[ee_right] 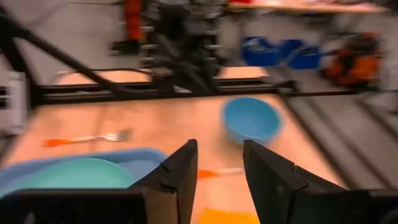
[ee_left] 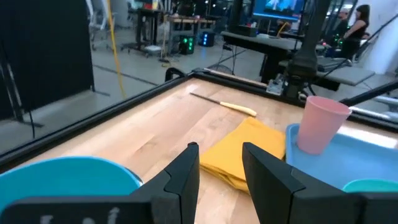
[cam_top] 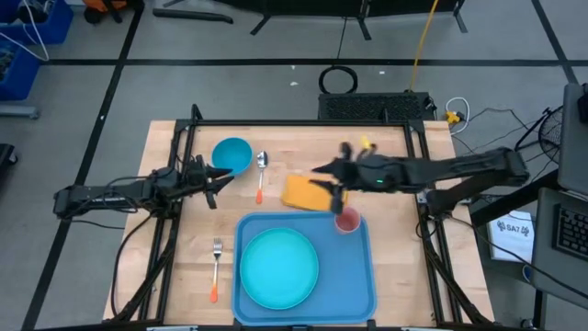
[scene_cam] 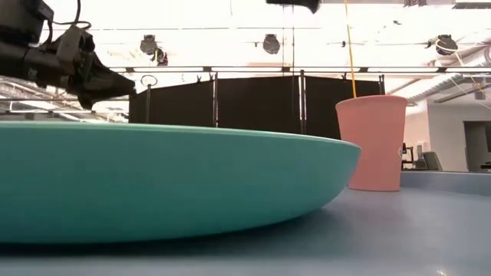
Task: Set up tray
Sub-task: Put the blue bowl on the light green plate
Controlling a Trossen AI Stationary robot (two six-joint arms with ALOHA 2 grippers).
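Right end effector (cam_top: 336,188) hovers open, empty, above napkin (cam_top: 306,193) beside cup (cam_top: 346,221) on tray (cam_top: 358,276); low view hides napkin behind plate (scene_cam: 153,180). Left end effector (cam_top: 213,179) open, empty, near bowl (cam_top: 231,154).

The bench (cam_top: 175,276) is pale wood with a visible grain. The tray (cam_top: 354,276), plate (cam_top: 278,268), cup (ee_left: 320,124) and bowl (cam_top: 231,154) look like smooth, matt plastic. The napkin (ee_left: 249,149) is soft, folded cloth. The spoon (cam_top: 262,161) bowl is shiny metal.

Turquoise plate (scene_cam: 153,180) fills foreground on blue tray (scene_cam: 414,230); pink cup (scene_cam: 371,142) upright at 3 o'clock; dark gripper (scene_cam: 115,83) at 10 o'clock.
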